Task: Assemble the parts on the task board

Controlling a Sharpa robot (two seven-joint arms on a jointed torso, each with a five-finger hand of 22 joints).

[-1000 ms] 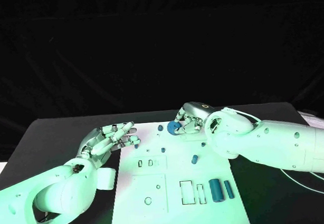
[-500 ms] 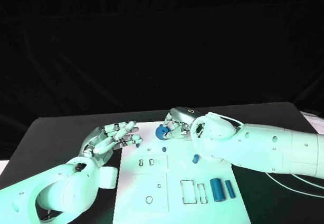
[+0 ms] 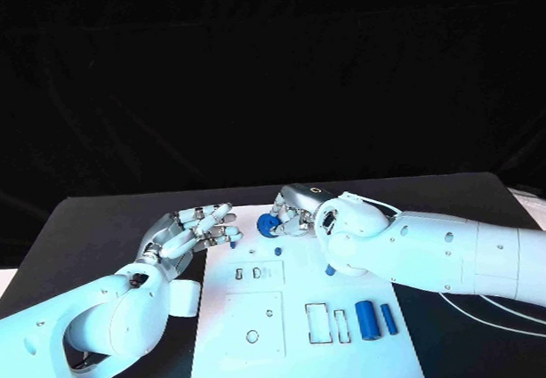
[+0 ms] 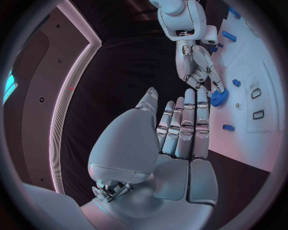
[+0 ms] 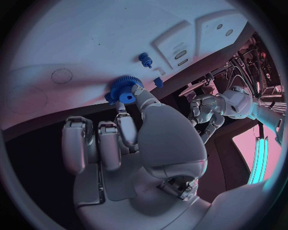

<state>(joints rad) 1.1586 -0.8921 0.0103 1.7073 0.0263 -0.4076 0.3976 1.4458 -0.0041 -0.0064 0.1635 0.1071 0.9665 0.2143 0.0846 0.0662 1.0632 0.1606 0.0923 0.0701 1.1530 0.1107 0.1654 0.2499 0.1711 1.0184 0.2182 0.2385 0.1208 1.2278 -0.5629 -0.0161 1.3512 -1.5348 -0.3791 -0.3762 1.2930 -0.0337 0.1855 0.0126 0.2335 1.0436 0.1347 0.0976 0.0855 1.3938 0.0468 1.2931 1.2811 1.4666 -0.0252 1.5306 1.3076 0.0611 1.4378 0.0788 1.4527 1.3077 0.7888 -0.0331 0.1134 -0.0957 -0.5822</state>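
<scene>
On the black tabletop (image 3: 109,223), the right hand (image 3: 296,212) pinches a toothed blue gear (image 3: 269,224) above the white board (image 3: 292,330); the left hand (image 3: 189,234) is empty, fingers apart.

Black-draped robot lab bench (image 3: 96,224)

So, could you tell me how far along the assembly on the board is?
Early on. The right hand holds a blue gear over the far end of the task board. The left hand is empty. Two blue cylinders lie loose beside empty slots.
</scene>
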